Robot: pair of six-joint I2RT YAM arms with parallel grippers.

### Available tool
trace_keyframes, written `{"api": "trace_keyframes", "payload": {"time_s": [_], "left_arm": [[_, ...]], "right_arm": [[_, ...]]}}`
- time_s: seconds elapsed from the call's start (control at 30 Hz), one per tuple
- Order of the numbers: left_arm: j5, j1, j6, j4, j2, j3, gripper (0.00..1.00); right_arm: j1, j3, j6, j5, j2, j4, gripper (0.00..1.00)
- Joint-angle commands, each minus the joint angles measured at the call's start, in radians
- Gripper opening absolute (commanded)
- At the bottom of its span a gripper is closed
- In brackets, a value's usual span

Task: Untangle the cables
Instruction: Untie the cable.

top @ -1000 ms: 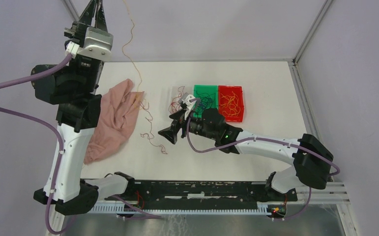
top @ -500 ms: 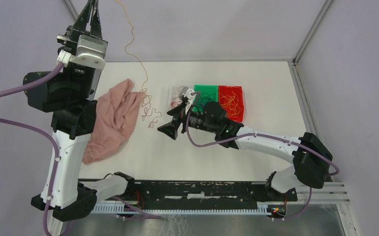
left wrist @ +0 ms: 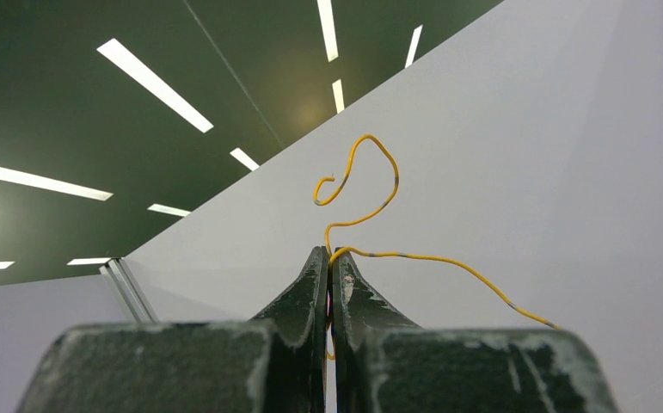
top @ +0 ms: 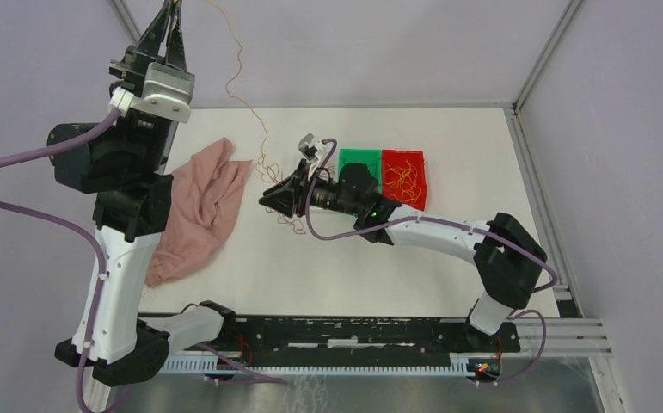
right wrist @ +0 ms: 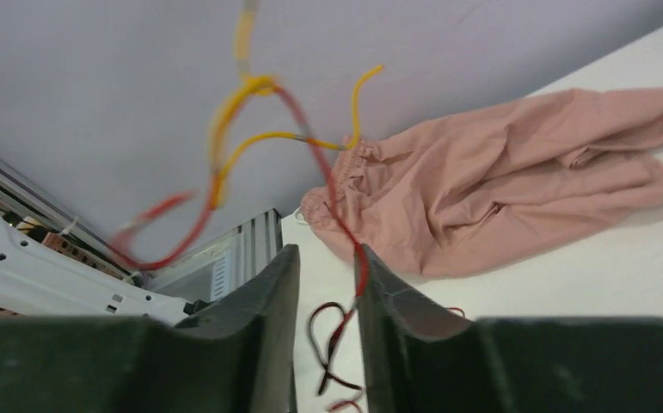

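Observation:
My left gripper [top: 171,10] is raised high at the back left, shut on a yellow cable [left wrist: 431,256] at its fingertips [left wrist: 329,251]. The yellow cable [top: 243,95] hangs from there down to a small tangle of red and yellow cables [top: 286,219] near the table's middle. My right gripper [top: 269,196] is at that tangle, pointing toward the pink cloth. Its jaws [right wrist: 326,251] stand a narrow gap apart, with a red cable [right wrist: 323,176] running between them along the right finger. Dark red loops [right wrist: 328,335] hang below.
A pink cloth [top: 203,206] lies on the left of the table, close to my right fingertips. A green tray [top: 358,155] and a red tray [top: 405,153] with more cables sit behind my right wrist. The cell's back wall is close behind.
My right arm has swung left toward the cloth and its jaws have narrowed around the red cable. The tangle has shifted a little to the right. The left gripper stays high and shut.

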Motion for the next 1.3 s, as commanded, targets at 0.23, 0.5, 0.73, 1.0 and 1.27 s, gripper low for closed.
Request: {"api": "trace_keyframes", "payload": {"time_s": [0.23, 0.5, 0.73, 1.0, 1.27], "left_arm": [[0.008, -0.005, -0.022, 0.053, -0.004, 0.024, 0.03], [-0.030, -0.005, -0.027, 0.082, 0.045, 0.101, 0.03], [-0.107, -0.005, -0.016, 0.126, 0.118, 0.240, 0.03], [0.011, -0.005, -0.100, -0.029, 0.061, 0.177, 0.03], [0.126, -0.004, -0.170, -0.170, -0.079, -0.115, 0.03]], "right_arm": [[-0.020, -0.128, 0.040, 0.045, -0.001, 0.146, 0.00], [-0.024, -0.283, 0.046, 0.094, 0.064, 0.211, 0.00], [-0.021, -0.341, 0.061, 0.126, 0.174, 0.227, 0.00], [-0.015, -0.333, 0.014, 0.137, 0.100, 0.141, 0.34], [-0.016, -0.262, -0.170, 0.171, -0.116, -0.219, 1.00]]}}
